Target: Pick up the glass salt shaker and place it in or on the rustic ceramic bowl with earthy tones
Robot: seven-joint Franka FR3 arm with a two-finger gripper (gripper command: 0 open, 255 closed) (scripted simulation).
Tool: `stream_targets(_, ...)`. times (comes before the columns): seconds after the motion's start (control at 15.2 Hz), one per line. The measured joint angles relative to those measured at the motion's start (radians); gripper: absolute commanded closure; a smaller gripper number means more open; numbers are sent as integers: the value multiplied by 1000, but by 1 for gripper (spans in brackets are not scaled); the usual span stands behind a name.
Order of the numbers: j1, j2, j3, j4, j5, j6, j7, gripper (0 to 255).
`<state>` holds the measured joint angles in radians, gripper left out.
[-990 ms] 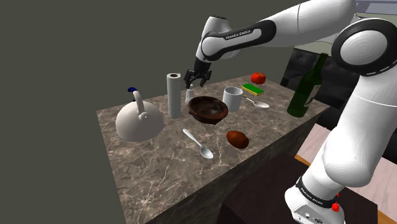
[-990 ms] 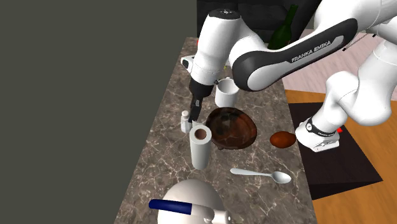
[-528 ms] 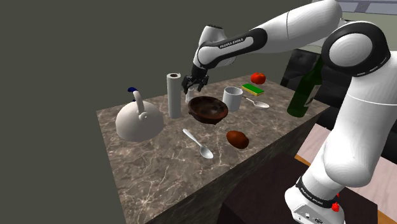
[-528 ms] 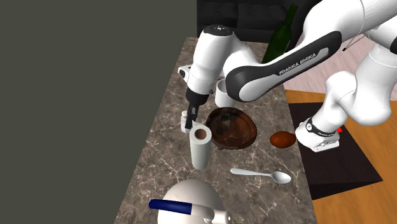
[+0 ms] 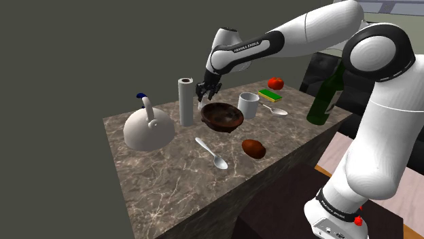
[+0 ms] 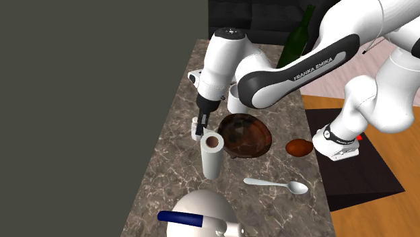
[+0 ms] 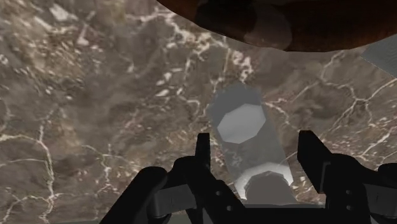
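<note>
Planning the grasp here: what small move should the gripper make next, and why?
Probably shut the gripper: its open fingers straddle the salt shaker without clasping it, and the shaker stands on the counter beside the brown bowl.

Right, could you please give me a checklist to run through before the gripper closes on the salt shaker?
1. Are the fingers of the gripper apart: ok.
2. Is the salt shaker between them: ok.
3. Is it upright on the marble counter: ok.
4. Are the fingers low enough around its body: cannot tell.
5. Is the paper towel roll clear of the fingers: cannot tell; it stands close beside the shaker.
6. Is the brown bowl upright and empty: ok.
</note>
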<state>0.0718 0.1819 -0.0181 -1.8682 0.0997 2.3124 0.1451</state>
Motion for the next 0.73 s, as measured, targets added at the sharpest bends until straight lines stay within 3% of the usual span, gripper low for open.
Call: stream_targets(0.73, 0, -6, 0, 10, -2, -16, 3, 255)
